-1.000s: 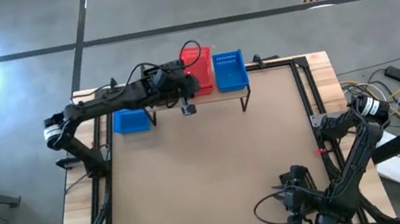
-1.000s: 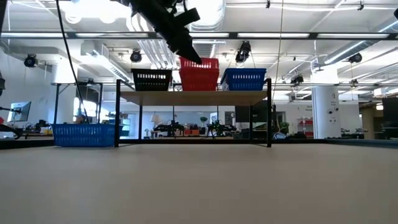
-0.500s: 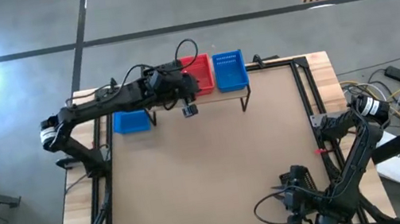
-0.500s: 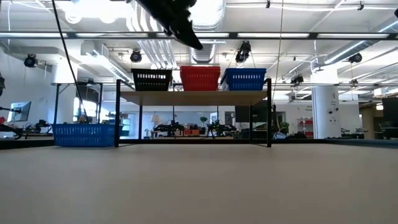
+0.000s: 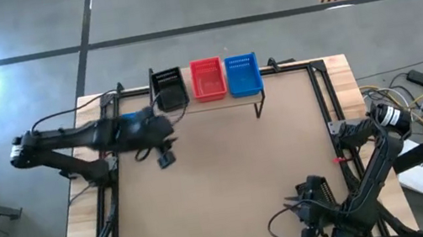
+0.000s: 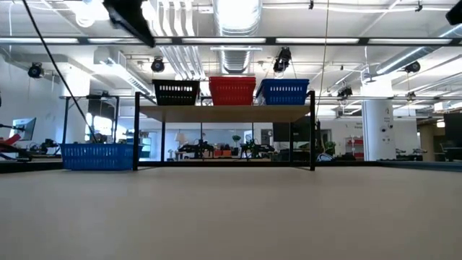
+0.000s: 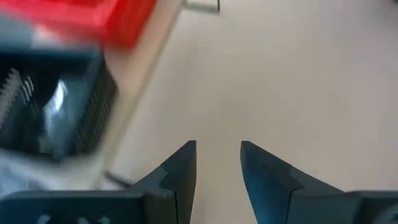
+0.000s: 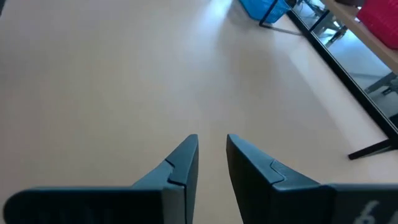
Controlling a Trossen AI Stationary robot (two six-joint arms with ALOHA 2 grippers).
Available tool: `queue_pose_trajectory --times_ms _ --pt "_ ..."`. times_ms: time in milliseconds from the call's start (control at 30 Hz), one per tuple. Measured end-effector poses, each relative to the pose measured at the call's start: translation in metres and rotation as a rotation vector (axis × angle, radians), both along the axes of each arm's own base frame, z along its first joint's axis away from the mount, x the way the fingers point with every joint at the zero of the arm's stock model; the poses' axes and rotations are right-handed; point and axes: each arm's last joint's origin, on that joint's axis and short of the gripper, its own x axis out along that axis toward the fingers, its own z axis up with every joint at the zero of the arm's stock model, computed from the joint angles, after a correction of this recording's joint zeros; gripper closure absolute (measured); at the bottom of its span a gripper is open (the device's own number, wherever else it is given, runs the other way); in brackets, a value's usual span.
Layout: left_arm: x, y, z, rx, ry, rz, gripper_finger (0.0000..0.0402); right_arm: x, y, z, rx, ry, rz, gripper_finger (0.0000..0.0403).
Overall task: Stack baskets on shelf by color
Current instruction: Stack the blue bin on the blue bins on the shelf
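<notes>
Three stacks sit side by side on the shelf (image 6: 224, 113): black baskets (image 5: 167, 87), red baskets (image 5: 207, 79) and blue baskets (image 5: 243, 74). How many are in each stack cannot be told. One more blue basket (image 6: 97, 155) rests on the tabletop (image 5: 230, 183) beside the shelf's left end, so at least that one seems left to stack. The left gripper (image 7: 217, 163) hovers near it, jaws spread and empty. The right gripper (image 8: 212, 155) waits over the near right corner, jaws slightly apart, holding nothing.
</notes>
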Motion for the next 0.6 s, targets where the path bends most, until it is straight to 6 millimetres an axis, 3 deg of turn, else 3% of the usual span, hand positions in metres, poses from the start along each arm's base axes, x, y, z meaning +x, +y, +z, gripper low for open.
queue_pose_trajectory --times_ms 233,433,600 --pt "-0.046 -0.021 -0.052 -0.155 0.011 0.200 0.0292 0.001 0.002 -0.010 -0.035 0.021 0.004 0.0325" --pt "-0.070 -0.005 -0.106 -0.131 0.107 0.372 0.0292 0.001 0.002 -0.011 -0.061 0.035 0.019 0.0322" --pt "-0.076 0.015 -0.126 -0.086 0.207 0.439 0.0292 0.001 0.002 -0.010 -0.081 0.041 0.033 0.0330"
